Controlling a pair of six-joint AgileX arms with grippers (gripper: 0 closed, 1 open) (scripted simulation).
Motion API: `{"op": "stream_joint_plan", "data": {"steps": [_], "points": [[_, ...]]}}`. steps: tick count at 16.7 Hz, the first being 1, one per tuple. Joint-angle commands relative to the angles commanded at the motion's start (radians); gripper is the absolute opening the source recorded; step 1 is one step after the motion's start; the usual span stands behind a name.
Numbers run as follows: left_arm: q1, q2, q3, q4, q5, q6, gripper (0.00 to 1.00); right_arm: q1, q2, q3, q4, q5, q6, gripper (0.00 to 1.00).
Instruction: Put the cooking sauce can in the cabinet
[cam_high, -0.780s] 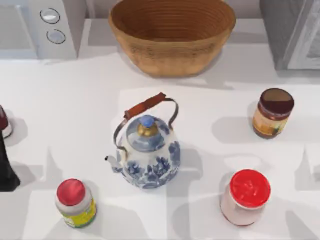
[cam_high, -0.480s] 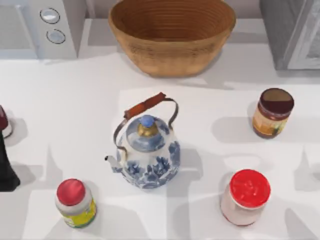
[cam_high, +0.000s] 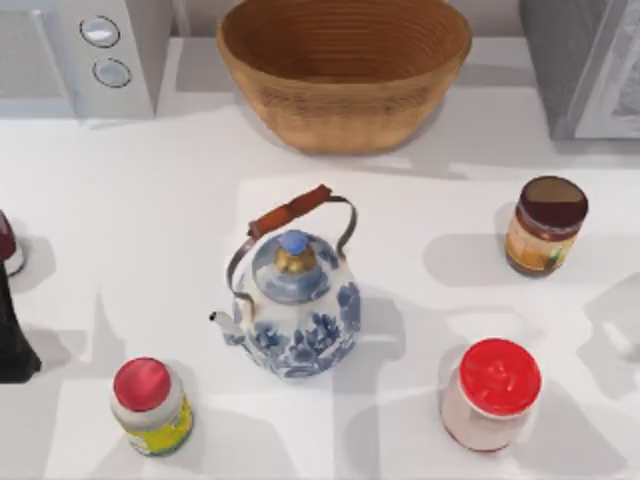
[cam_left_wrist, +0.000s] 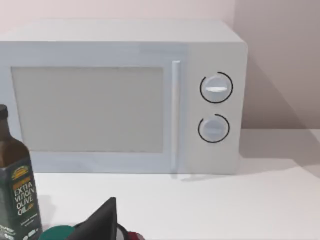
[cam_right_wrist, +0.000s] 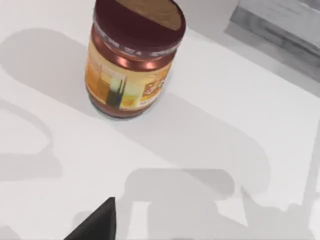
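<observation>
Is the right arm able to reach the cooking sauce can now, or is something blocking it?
Probably yes. The cooking sauce can stands upright and alone on the table's right side, apart from the red-lidded jar, and the right wrist view looks down on it with bare table around.

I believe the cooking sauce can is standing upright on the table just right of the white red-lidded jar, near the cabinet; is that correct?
Not quite: the cooking sauce can stands upright farther back than the white red-lidded jar, not just right of it. It is indeed on the table near the cabinet. The top view shows this.

left arm, black, glossy, angular casing
</observation>
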Motion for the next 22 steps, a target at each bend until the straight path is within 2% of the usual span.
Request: {"op": "stream_joint_plan", "data": {"steps": [6, 13, 18, 22], "points": [[0.0, 0.0, 0.0, 0.0, 0.0, 0.0, 1.0, -0.069, 0.641, 0.425, -0.363, -0.319, -0.497, 1.0], [0.0, 0.0, 0.0, 0.0, 0.0, 0.0, 1.0, -0.064, 1.378, 0.92, -0.744, -0.663, -1.132, 1.0], [0.0, 0.0, 0.0, 0.0, 0.0, 0.0, 1.0, -0.076, 1.732, 1.166, -0.911, -0.818, -1.508, 1.0], [0.0, 0.0, 0.0, 0.0, 0.0, 0.0, 1.0, -0.093, 1.855, 1.264, -0.968, -0.876, -1.663, 1.0]]}}
